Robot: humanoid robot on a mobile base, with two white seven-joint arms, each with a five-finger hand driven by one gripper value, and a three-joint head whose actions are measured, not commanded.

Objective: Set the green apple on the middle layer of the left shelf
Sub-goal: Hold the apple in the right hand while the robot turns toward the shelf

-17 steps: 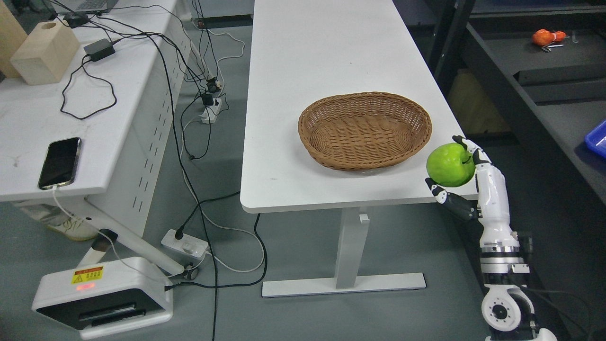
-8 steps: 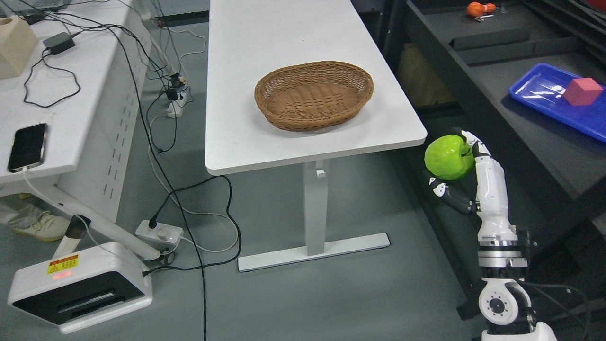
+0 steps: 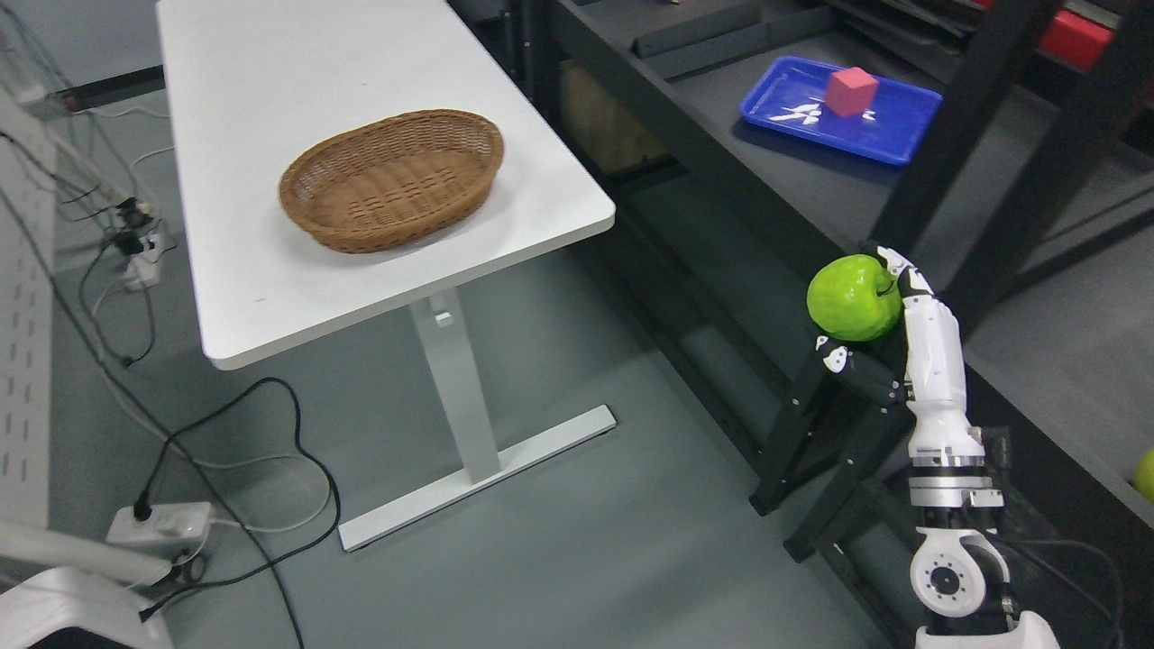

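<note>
Fingers [image 3: 902, 275] curled over the top and far side of the green apple [image 3: 852, 297], dark thumb [image 3: 843, 361] pressed up from beneath: clamped on the fruit. Right hand [image 3: 888, 329] upright, white and black, rising from a silver wrist and a round joint at the lower right edge of the head view. Apple held in the air, off any surface, in front of the near edge of the dark shelf unit [image 3: 721, 171] and above one of its slanted black legs. Not on a shelf layer.

Beyond the hand, on the dark shelf surface, a blue tray [image 3: 892, 135] with a red cube [image 3: 851, 92] standing in it, well apart from the apple. At the far right edge, a sliver of another yellow-green round thing [image 3: 1146, 475] on the same level as the tray, too cut off to identify.

To the left, well apart from the hand, a white table [image 3: 270, 297] on a single white leg, bearing an oval wicker basket [image 3: 478, 149], nothing visible inside. Further left, black cables [image 3: 297, 469] trailing over the grey floor to a white power strip [image 3: 162, 523], and the edge of a white perforated panel [image 3: 22, 379].
</note>
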